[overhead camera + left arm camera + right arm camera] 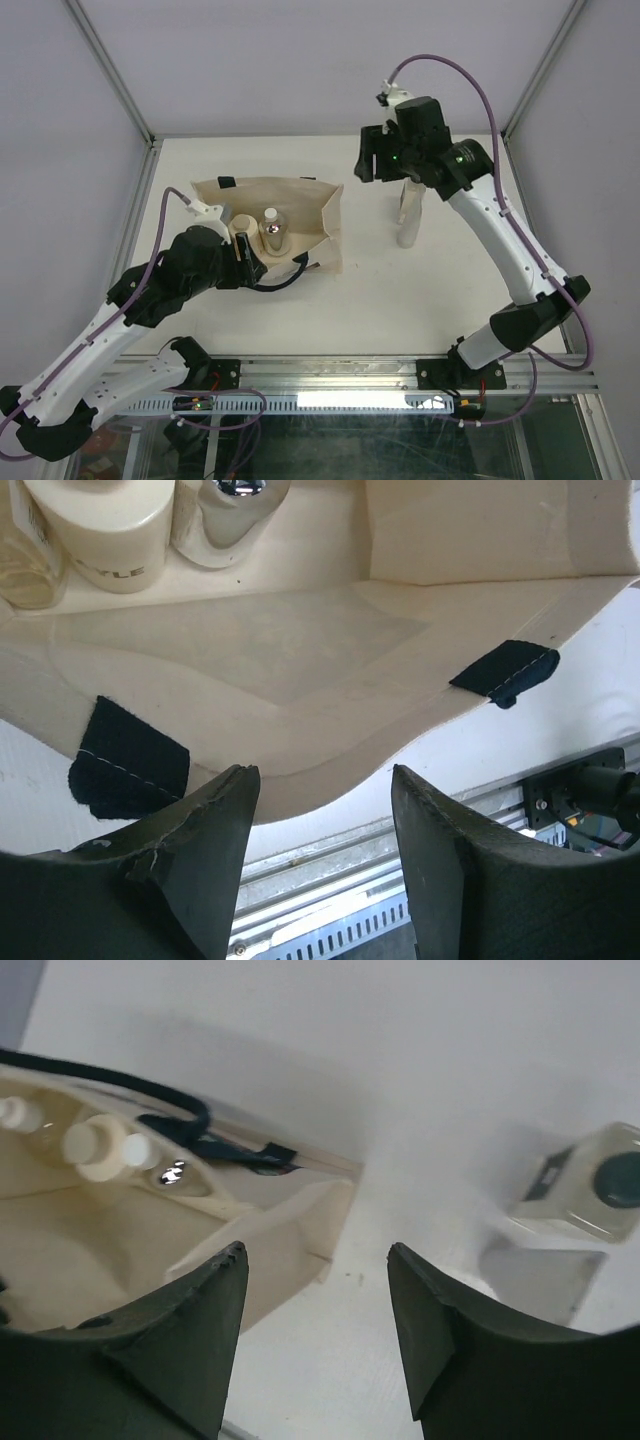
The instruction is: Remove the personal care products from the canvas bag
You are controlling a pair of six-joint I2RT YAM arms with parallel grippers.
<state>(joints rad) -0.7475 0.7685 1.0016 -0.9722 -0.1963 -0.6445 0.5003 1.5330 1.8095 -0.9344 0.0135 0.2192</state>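
The beige canvas bag (300,205) lies open on the table, mouth toward the arms. Inside it stand a cream cylindrical bottle (243,228) and a clear bottle (272,232) with a white cap. The left wrist view shows the cream bottle (100,530), the white-capped one (235,510) and a clear amber one (22,565) at the bag's far end. My left gripper (250,262) (322,780) is open at the bag's near lip, holding nothing. A clear rectangular bottle with a dark cap (590,1185) (408,215) stands on the table to the right of the bag. My right gripper (372,165) (318,1255) hangs open and empty above the table between bag and bottle.
The bag's navy loop handle (285,280) trails over its near edge, and a dark tab (505,670) sits on the lip. A metal frame post (120,80) and the table's rail (400,375) border the white table.
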